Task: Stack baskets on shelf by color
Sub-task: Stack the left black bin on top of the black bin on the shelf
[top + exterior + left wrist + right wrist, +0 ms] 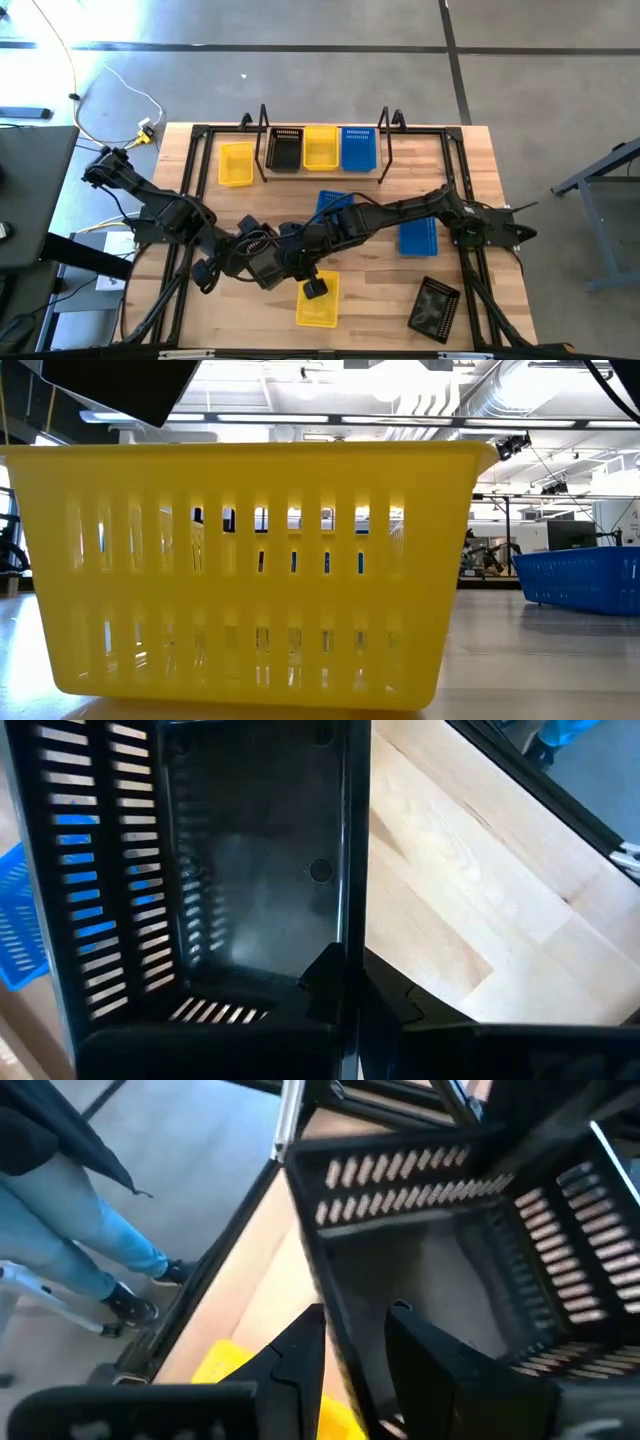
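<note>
A black basket (266,266) is held by my left gripper over the table's near middle. My left gripper (247,262) comes at it from the left and my right gripper (297,264) from the right; only the left is shut on it. On the shelf (383,150) stand a black basket (285,150), a yellow basket (320,148) and a blue basket (358,148). Another yellow basket (237,163) rests on its base left of the shelf. A yellow basket (318,302) (250,570) sits near the near edge. My left gripper holds the black basket by one long side wall (350,900), one finger inside (322,978) and one outside (392,1002). The basket's open inside faces the left wrist camera. The basket looks lifted off the table. My right gripper is part open around a wall of the same basket, with one finger outside (298,1352) and one inside (430,1370). The basket is tilted and hangs to the left of the yellow basket (228,1365).
Two blue baskets lie right of centre, one (333,203) partly under my right arm, one (418,238) nearer the right edge. A black basket (435,307) lies askew at the near right. The black tabletop frame (205,150) rings the table. A person's legs (90,1250) stand beyond it.
</note>
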Robot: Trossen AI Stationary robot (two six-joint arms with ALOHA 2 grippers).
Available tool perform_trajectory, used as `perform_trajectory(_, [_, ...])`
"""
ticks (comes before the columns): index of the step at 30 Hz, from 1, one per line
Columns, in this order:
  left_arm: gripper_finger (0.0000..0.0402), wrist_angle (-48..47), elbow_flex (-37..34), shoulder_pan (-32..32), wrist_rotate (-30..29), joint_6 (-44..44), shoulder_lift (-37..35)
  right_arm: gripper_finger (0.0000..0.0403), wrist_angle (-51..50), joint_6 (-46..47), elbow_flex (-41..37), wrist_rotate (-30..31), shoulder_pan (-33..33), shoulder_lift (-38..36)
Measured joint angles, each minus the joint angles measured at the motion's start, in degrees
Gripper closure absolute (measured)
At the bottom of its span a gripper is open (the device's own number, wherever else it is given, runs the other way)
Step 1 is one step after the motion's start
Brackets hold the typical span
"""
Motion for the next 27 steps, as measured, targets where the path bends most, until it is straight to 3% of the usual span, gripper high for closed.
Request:
perform_trajectory(4, [0.0401,-1.5,0.0,1.0,0.1,0.6,0.0,0.0322,-1.0,1.4,0.0,1.4,-0.2,0.4])
perform_trajectory(9, [0.0396,-2.7,0.0,2.5,0.0,0.2,0.0,0.0392,-2.0,2.1,0.0,0.1,-0.9,0.9])
perform_trajectory(16, [0.0360,-4.2,0.0,4.9,-0.3,-1.9,0.0,0.0399,-1.5,5.0,0.0,-0.7,-1.6,1.1])
perform_trajectory(24, [0.0285,-5.8,0.0,6.9,-0.5,-3.0,0.0,0.0402,-2.2,10.3,0.0,1.7,-2.3,1.1])
perform_trajectory(27, [0.0255,-6.5,0.0,7.3,-3.1,-3.0,0.0,0.0402,-3.0,12.5,0.0,2.5,-2.7,1.1])
